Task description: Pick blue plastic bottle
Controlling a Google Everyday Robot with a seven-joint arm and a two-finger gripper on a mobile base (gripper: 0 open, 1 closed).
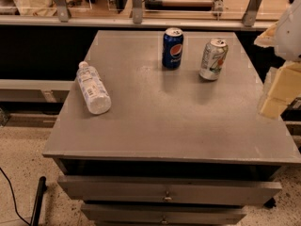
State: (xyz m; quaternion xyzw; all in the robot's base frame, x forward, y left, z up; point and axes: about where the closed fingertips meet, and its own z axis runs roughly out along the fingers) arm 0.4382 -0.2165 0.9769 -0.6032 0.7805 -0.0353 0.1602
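Pincer (280,92) at right edge, bottle (94,89) far left

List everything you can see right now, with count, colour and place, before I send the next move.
blue plastic bottle: one, clear with white cap and pale label, lying on its side near the table's left edge
Pepsi can: one, dark blue, upright, back centre
soda can: one, silver-green, upright, right of the Pepsi can, apart from it
table: one, grey, centre of view
drawers: two, grey, under the tabletop
cable: one, black, floor, lower left
gripper: one, pale yellowish, right edge of view, far from the bottle
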